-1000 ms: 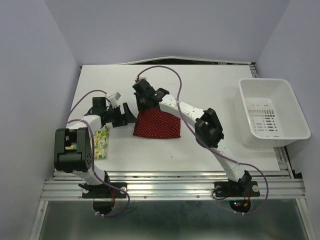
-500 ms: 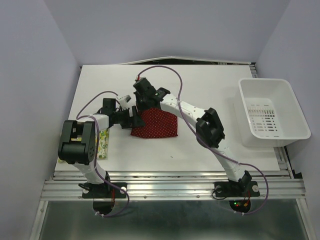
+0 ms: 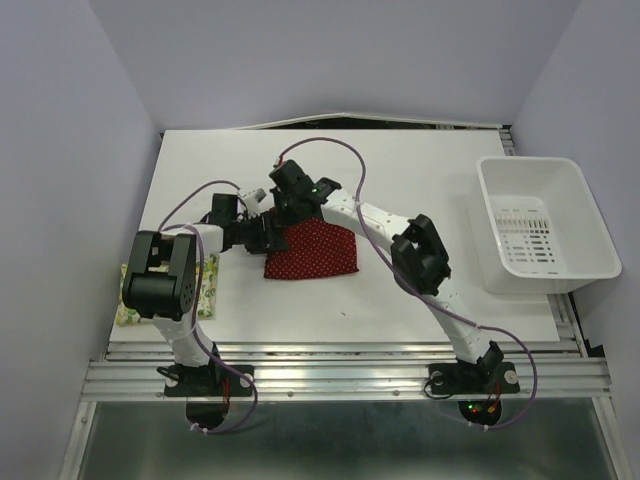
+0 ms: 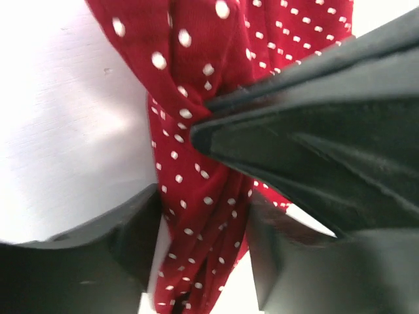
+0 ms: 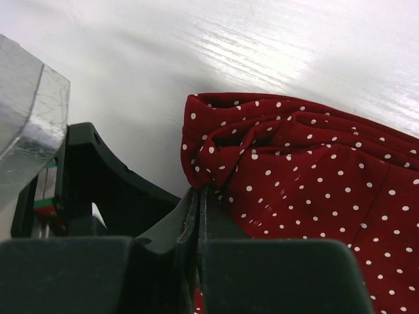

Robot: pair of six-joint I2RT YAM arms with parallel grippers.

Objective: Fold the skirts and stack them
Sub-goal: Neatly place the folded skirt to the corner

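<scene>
Right gripper (image 5: 198,193) pinched tight on a corner of the dark red skirt (image 5: 314,190). Left gripper (image 4: 201,222) half-open just beside it, bunched fabric between its fingers. Lemon skirt (image 3: 208,288) lies to the near left of left gripper, partly under that arm.

You get bright, even light from above; glare washes out the table (image 5: 262,46) in both wrist views, foreground blurred

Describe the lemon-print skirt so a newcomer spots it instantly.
On the white table, look to the near left corner, under the left arm's black elbow. The small pale fabric skirt peeks out on both sides; its yellow-lemon, green-leaf print sets it apart from the dark red polka-dot skirt at centre.
</scene>
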